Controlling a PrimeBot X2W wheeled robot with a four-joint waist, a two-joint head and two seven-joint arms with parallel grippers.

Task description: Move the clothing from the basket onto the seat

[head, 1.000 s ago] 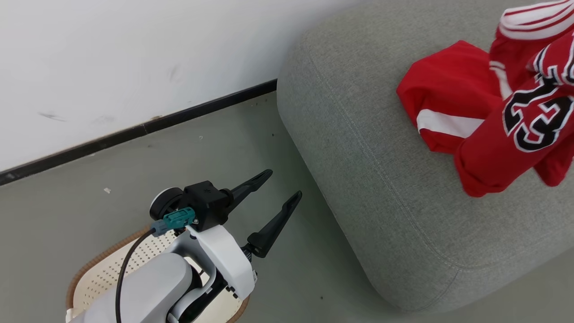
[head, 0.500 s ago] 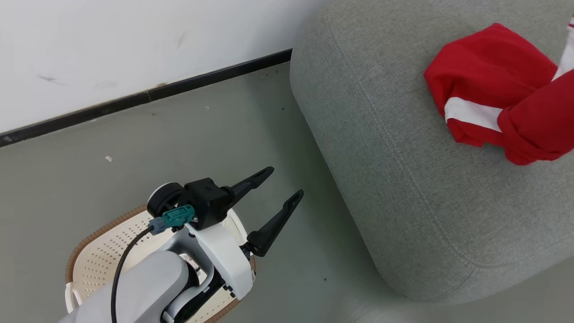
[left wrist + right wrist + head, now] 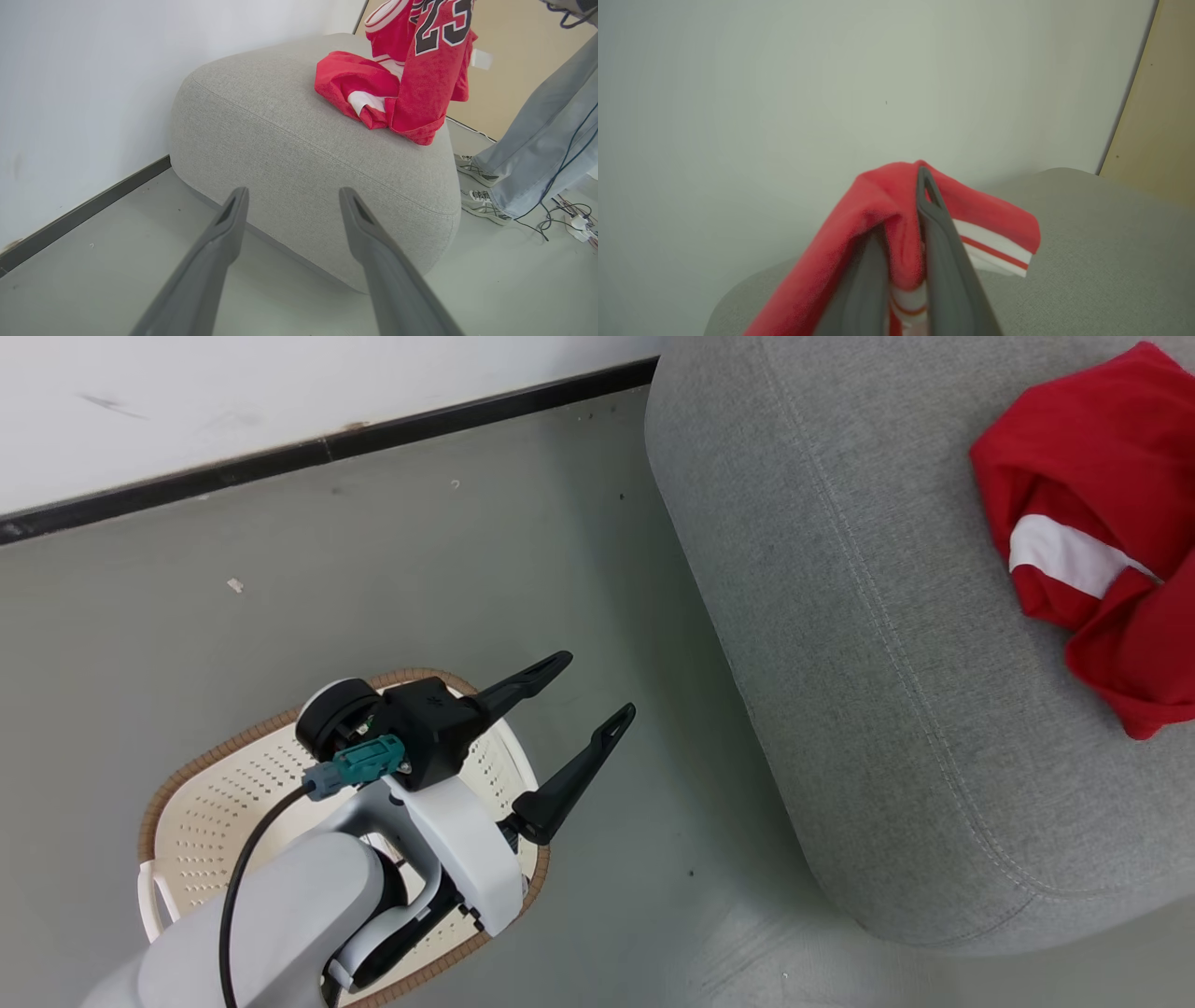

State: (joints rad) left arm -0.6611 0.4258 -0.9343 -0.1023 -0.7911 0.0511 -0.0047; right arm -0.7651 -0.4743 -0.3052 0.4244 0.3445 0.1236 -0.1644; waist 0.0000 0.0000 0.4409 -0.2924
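**Left claw wide above the basket, red fabric pinched over the seat**

Left claw [image 3: 597,683] is seen spread wide and empty above the basket [image 3: 210,803], as it was a second ago. The head camera has swung, so more of the basket's cream wall is now shown. No clothing is seen in the uncovered part, though the rest is hidden by the forearm. Further right, the seat [image 3: 840,616] is pushed toward the frame's edge by that camera move, not by any shift of its own. On it the clothing [image 3: 1092,476] lies crumpled, and in the left wrist view a numbered piece [image 3: 434,70] hangs down onto it. Right claw [image 3: 901,200] is closed narrowly on red striped fabric. Letting this go onto the seat is judged to be the step left.
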